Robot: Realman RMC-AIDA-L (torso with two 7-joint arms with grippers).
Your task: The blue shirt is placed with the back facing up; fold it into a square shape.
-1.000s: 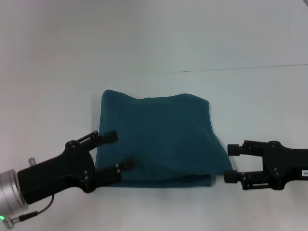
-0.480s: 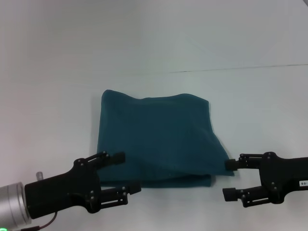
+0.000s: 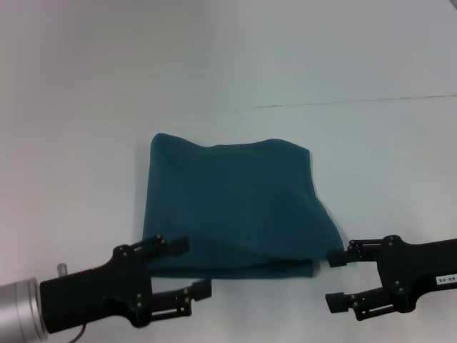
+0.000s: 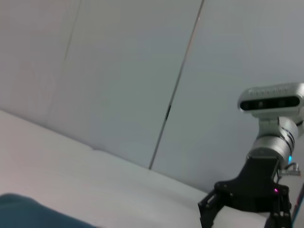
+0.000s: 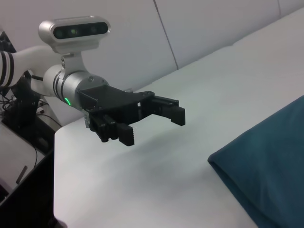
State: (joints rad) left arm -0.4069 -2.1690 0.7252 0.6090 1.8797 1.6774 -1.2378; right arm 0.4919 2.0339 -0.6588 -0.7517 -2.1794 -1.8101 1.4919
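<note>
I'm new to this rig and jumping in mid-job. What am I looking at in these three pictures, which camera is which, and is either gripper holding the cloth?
This is a two-armed robot working at a white table. The wide picture comes from its head camera, looking down. In it the blue shirt lies folded into a roughly square stack, plain side up.

The left gripper sits at the near left corner of the stack and the right gripper at the near right corner. Both are open and hold nothing.

The other two pictures come from cameras on the wrists. The left wrist view looks across the table, catches a sliver of the shirt and shows the right arm farther off. The right wrist view shows the left gripper open above the table, with the shirt's folded edge nearby.
</note>
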